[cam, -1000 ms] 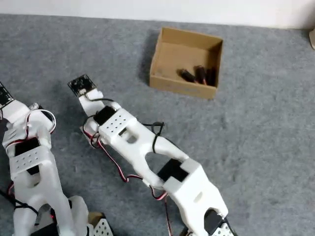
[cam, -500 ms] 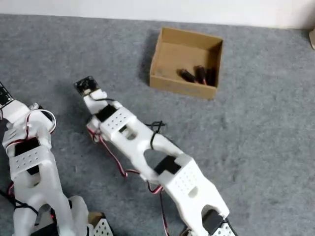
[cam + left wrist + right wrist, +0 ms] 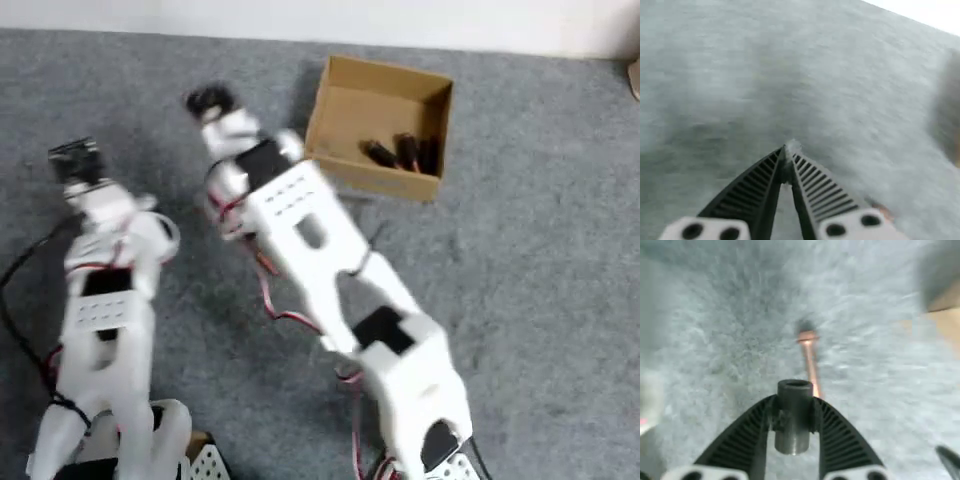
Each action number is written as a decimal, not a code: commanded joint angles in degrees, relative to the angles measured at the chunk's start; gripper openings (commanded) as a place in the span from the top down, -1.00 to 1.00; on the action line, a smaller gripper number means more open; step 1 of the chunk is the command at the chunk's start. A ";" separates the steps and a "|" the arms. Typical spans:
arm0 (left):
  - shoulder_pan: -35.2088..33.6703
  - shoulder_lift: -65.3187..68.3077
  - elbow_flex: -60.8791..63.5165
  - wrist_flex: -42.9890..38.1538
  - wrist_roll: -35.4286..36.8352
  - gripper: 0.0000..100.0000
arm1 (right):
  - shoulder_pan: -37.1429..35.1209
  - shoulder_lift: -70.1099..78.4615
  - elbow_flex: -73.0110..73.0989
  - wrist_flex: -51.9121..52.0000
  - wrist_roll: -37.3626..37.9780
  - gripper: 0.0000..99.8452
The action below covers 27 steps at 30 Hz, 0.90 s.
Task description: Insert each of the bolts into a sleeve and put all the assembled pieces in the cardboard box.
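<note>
Above grey carpet (image 3: 715, 315), ribbed right jaws pinch a dark tubular sleeve (image 3: 794, 415); left jaws pressed together.

Grey cloth covers the table (image 3: 540, 300), fuzzy and matt. The cardboard box (image 3: 345, 172) is plain matt brown paperboard. The bolt (image 3: 809, 357) gleams like coppery metal; the sleeve (image 3: 794, 422) is dark and smooth, perhaps metal. The right gripper (image 3: 794, 401) has ribbed black plastic fingers (image 3: 842, 437).

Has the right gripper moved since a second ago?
Yes. The right gripper, holding a sleeve, has swung up the high view, its wrist now close beside the cardboard box.
</note>
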 commanded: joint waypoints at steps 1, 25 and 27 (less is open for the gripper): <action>10.24 -0.84 -2.07 2.73 3.25 0.81 | 6.46 -11.12 -5.23 6.99 4.75 0.99; 20.44 10.07 -1.45 8.18 27.43 0.72 | 34.95 -31.16 26.33 1.89 14.42 0.99; 20.62 16.66 -4.62 8.18 27.52 0.69 | 34.95 -31.16 27.74 1.63 14.24 0.99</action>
